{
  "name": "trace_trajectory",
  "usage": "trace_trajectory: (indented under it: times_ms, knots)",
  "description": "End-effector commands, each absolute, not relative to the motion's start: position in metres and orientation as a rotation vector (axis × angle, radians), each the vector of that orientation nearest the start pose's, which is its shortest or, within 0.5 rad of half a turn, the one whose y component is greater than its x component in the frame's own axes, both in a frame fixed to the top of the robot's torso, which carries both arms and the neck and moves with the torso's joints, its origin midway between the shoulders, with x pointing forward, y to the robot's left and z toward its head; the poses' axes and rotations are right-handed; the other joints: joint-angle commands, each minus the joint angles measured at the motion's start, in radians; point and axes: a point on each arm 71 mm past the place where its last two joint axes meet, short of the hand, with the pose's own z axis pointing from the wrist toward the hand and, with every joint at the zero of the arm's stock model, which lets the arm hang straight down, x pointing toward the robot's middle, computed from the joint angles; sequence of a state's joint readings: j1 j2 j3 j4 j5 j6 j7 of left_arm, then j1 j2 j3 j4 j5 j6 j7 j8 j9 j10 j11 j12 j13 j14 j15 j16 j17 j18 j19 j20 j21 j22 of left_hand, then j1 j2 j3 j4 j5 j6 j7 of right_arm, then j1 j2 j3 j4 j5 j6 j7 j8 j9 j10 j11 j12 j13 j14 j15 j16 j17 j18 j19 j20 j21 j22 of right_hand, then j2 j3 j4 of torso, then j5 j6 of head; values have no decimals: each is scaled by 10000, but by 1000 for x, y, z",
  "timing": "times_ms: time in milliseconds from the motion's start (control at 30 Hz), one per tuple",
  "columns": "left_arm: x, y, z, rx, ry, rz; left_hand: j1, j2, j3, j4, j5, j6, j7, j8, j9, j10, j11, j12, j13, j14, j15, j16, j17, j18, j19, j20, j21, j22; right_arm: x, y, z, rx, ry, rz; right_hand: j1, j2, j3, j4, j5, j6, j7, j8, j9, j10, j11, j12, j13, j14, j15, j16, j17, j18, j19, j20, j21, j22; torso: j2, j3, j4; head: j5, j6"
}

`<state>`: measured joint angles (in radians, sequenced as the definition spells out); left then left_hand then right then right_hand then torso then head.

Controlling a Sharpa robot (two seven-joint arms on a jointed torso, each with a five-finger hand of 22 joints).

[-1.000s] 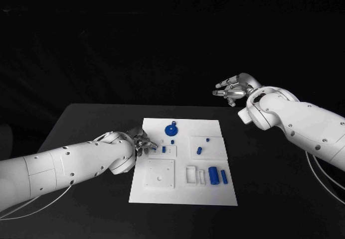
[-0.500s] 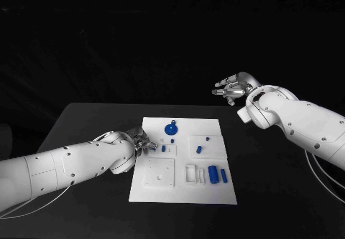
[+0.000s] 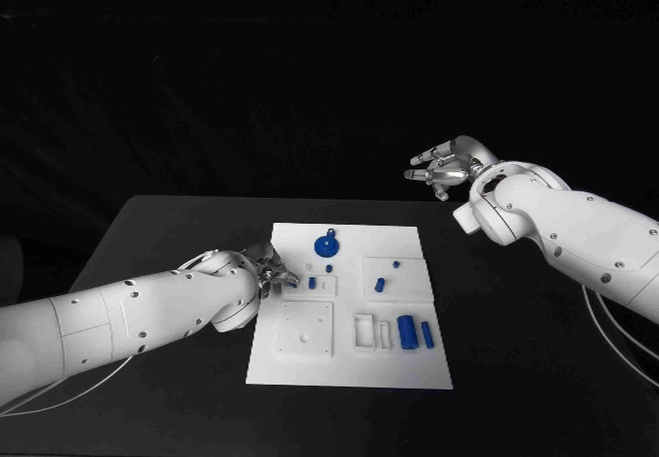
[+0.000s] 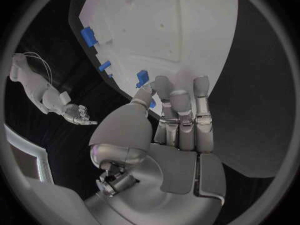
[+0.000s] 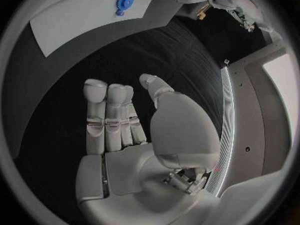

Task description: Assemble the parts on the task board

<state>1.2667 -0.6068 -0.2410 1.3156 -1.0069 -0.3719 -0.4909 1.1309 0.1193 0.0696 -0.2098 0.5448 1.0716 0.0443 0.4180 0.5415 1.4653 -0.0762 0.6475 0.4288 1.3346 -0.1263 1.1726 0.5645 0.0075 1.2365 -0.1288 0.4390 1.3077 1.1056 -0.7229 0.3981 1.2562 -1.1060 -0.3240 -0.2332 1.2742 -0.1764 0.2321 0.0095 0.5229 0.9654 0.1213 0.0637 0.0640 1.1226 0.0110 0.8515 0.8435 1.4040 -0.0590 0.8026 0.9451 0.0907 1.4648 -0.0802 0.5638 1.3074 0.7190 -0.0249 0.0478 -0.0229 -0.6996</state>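
almost nothing has moved in the last second: my left hand (image 3: pixel 270 270) stays at the left edge of the board (image 3: pixel 350 367), fingers bent toward the thumb, thumb tip by a small blue part (image 4: pixel 142 78), while my right hand (image 3: pixel 442 171) still hangs empty, loosely spread, beyond the table (image 3: pixel 165 228), so assembly looks stalled.

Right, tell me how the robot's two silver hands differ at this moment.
Position: the left hand sits low at the left edge of the white task board, while the right hand is raised beyond the table's far edge, clear of the board. Contact: the left hand's fingertips are at a small blue part, though a grip cannot be confirmed; the right hand holds nothing, its fingers apart. Both are silver, many-fingered hands on white arms.
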Motion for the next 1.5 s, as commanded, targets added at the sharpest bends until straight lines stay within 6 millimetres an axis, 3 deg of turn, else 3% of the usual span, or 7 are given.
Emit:
trace_trajectory:
  times_ms: [33, 1500]
  knots:
    - [509, 173, -252, -3987, 20063, -3723, 50, 85, 318, -246, 1, 633, -659, 34, -29, 448, -91, 57, 14, 63, 19, 55, 14, 148, 46, -22, 66, 190, 563, -259, -112, 5940, 14956, 7301, -84, -18, 26, -17, 65, 83, 13, -11, 10, -12, -47, -2, 5, -4, -54, -37, 5, 89, 414, -26, 6, 711, -3, -7, -3, -5, -2]
    - [509, 172, -257, -3368, 20669, -3285, 155, 89, 288, -379, -103, 622, -648, 77, -169, 445, -103, 10, 53, 58, 18, 63, 10, 144, 23, -33, 121, 188, 562, -259, -116, 5975, 15036, 7277, -106, -15, 66, -34, 69, 96, 12, -11, 10, -4, -50, 5, 8, 8, -57, -37, 10, 85, 426, -30, 37, 719, -1, -1, -2, 20, -26]
